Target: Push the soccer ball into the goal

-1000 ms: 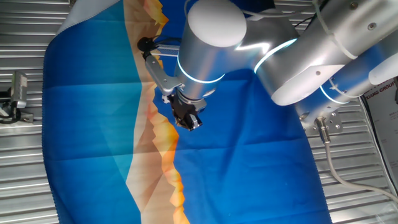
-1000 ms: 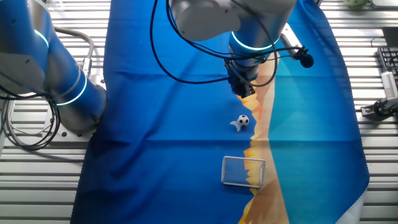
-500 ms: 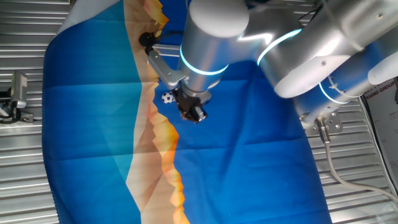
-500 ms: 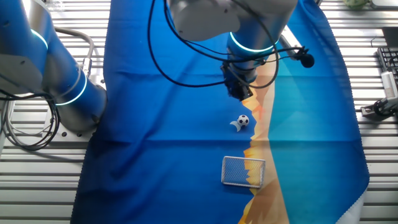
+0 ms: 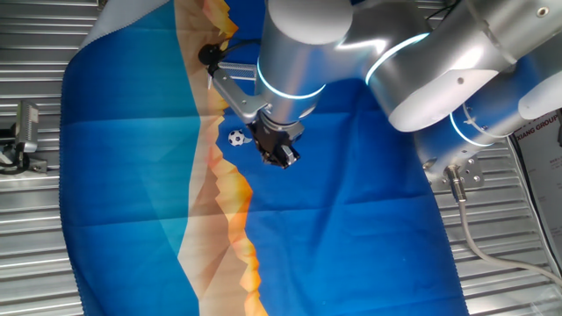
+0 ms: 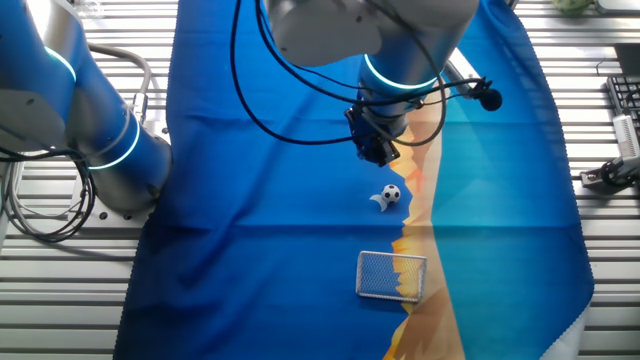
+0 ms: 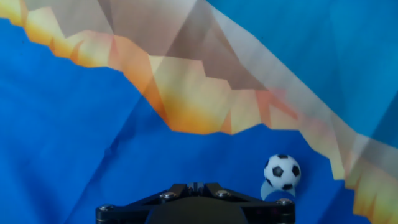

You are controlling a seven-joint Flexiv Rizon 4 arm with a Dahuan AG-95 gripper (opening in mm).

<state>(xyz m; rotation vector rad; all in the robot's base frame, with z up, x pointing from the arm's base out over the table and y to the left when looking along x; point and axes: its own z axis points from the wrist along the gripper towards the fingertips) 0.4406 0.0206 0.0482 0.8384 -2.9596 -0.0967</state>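
One soccer ball (image 6: 391, 194) near gripper (image 6: 376, 152), apart, goalward side.

Ribbed metal table (image 5: 35, 246) under blue cloth (image 6: 260, 250) with orange-tan jagged band; keyboard corner (image 6: 622, 100) at edge.

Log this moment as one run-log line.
gripper: above cloth, clear of ball, state unclear | soccer ball: on blue cloth, untouched | goal: nearer the camera than the ball, empty | push: not begun
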